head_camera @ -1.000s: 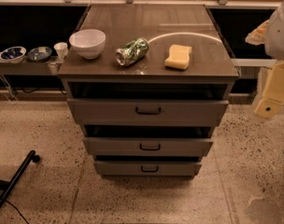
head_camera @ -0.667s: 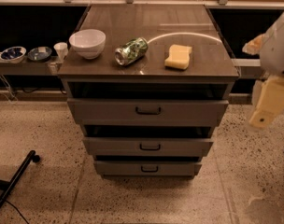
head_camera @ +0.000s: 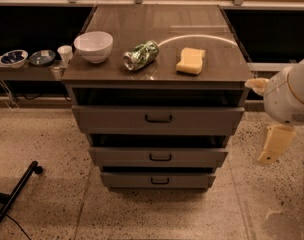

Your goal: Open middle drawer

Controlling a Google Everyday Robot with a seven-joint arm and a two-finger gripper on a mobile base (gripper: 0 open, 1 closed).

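The grey-brown cabinet has three stacked drawers. The middle drawer (head_camera: 122,156) is the shallow second one, with a small dark bar handle (head_camera: 160,157) at its centre and a dark gap above its front. Its front lines up with the other two. The taller top drawer (head_camera: 117,120) is above it and the lowest drawer (head_camera: 127,180) below. My gripper (head_camera: 274,144), a cream piece hanging from the white arm (head_camera: 292,96), is to the right of the cabinet at about the middle drawer's height. It is apart from the cabinet and touches nothing.
On the cabinet top (head_camera: 157,24) are a white bowl (head_camera: 93,46), a crushed green can (head_camera: 140,55) and a yellow sponge (head_camera: 190,60). A low shelf at the left holds small bowls (head_camera: 28,58) and a white cup (head_camera: 65,54). A black leg (head_camera: 14,196) lies on the speckled floor at lower left.
The arm and gripper have come down and slightly left, from beside the cabinet top to beside the middle drawer. The drawers and the things on top have not moved.
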